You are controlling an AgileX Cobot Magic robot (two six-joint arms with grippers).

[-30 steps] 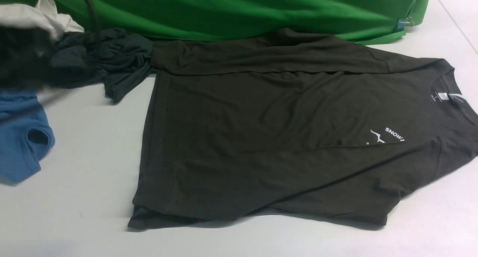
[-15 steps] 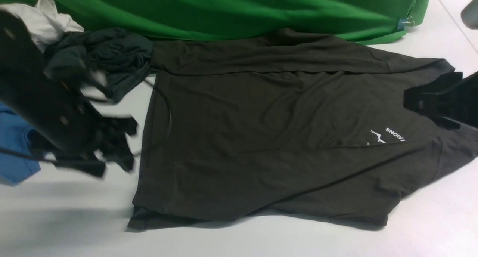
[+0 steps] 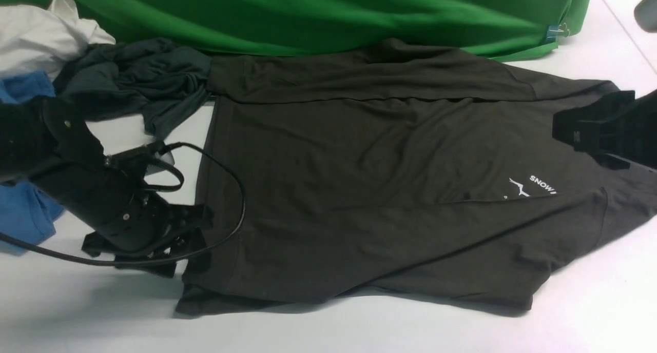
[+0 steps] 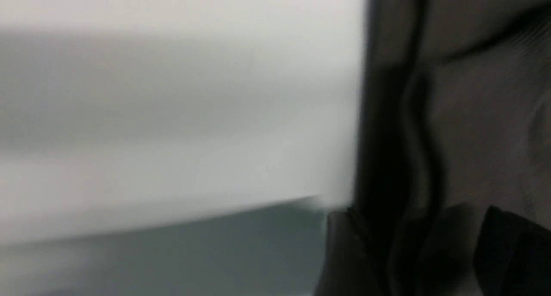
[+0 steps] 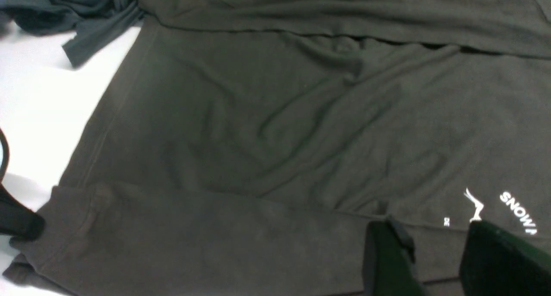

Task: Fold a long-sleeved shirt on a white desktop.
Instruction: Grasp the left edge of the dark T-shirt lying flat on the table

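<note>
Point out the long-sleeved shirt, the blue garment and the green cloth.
long-sleeved shirt (image 3: 359, 189): front view, middle of body.
blue garment (image 3: 23, 214): front view, fold below the left arm.
green cloth (image 3: 333, 14): front view, middle drape.

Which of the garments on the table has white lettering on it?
The long-sleeved shirt, large and dark olive-brown, spread flat; its chest reads "SNOW". The teal-grey, blue and white garments show none.

Left gripper (image 3: 197, 240) now at shirt (image 3: 369, 189) hem.

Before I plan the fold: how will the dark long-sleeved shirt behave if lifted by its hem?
Probably floppy: the long-sleeved shirt lies flat with soft wrinkles, so it would likely drape and sag. It looks like thin jersey, so likely light. On the smooth white desktop it may slide and bunch when pushed.
</note>
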